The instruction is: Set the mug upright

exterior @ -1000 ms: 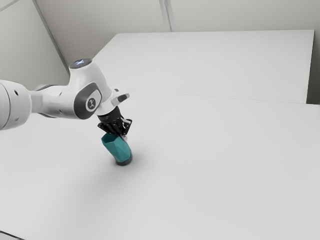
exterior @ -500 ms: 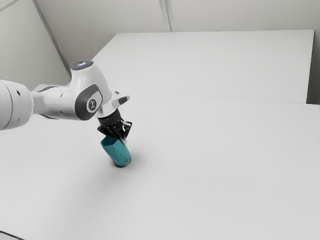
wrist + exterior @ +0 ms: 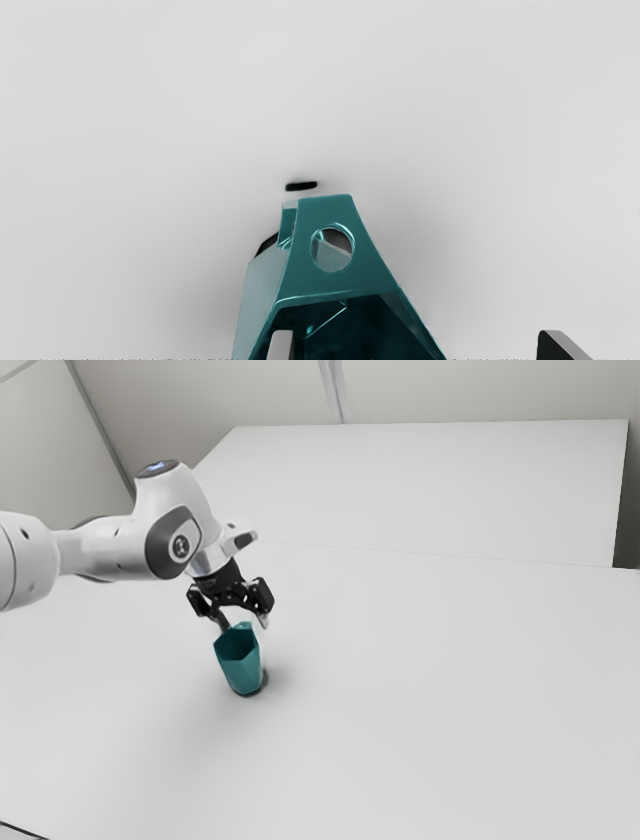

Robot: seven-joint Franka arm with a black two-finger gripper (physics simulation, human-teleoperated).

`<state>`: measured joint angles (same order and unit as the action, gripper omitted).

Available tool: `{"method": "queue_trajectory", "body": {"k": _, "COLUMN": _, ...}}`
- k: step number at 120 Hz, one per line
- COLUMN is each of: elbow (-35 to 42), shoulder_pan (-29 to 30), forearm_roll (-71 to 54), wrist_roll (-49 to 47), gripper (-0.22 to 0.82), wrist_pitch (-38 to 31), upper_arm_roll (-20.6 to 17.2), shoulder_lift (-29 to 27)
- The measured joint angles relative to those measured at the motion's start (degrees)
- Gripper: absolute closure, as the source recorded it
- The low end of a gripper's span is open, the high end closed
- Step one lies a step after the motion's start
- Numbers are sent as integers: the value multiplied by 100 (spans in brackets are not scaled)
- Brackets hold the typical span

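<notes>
Our claw [image 3: 245, 624], its fingers spread apart, hangs at the end of the arm [image 3: 110, 548] that reaches in from the exterior view's left. Just below it, our teal mug [image 3: 241, 670] sits on the white table [image 3: 450, 700] with its mouth facing up, though we can't tell whether it stands fully upright. In the wrist view one finger [image 3: 281, 346] overlaps the mug's mouth, while the other finger [image 3: 557, 347] is off to its side, clear of the wall.

The 1 mug [image 3: 242, 678] was smooth & glossy w/ a plastic look; the table [image 3: 420, 680] smooth, matt; the arm [image 3: 100, 550] smooth, semi-gloss.
</notes>
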<state>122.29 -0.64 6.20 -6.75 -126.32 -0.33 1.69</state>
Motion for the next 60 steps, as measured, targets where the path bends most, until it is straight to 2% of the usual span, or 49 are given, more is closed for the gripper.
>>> {"method": "queue_trajectory", "body": {"k": 11, "elbow": -308, "shoulder_pan": 6, "forearm_roll": 12, "wrist_roll": 89, "gripper": 6, "wrist_pitch": 281, "upper_arm_roll": -7, "shoulder_lift": -134}}
{"method": "queue_trajectory", "body": {"k": 29, "elbow": -1982, "shoulder_pan": 42, "forearm_roll": -148, "wrist_roll": 366, "gripper": 3, "wrist_pitch": 1300, "upper_arm_roll": -54, "shoulder_lift": 194}}
{"method": "queue_trajectory", "body": {"k": 37, "elbow": -2494, "shoulder_pan": 80, "forearm_roll": -294, "wrist_roll": 491, "gripper": 2, "wrist_pitch": 1719, "upper_arm_roll": -150, "shoulder_lift": 288}}
{"method": "queue_trajectory", "body": {"k": 60, "elbow": -3076, "shoulder_pan": -49, "forearm_roll": -504, "wrist_roll": 891, "gripper": 1, "wrist_pitch": 2442, "upper_arm_roll": -215, "shoulder_lift": 225}}
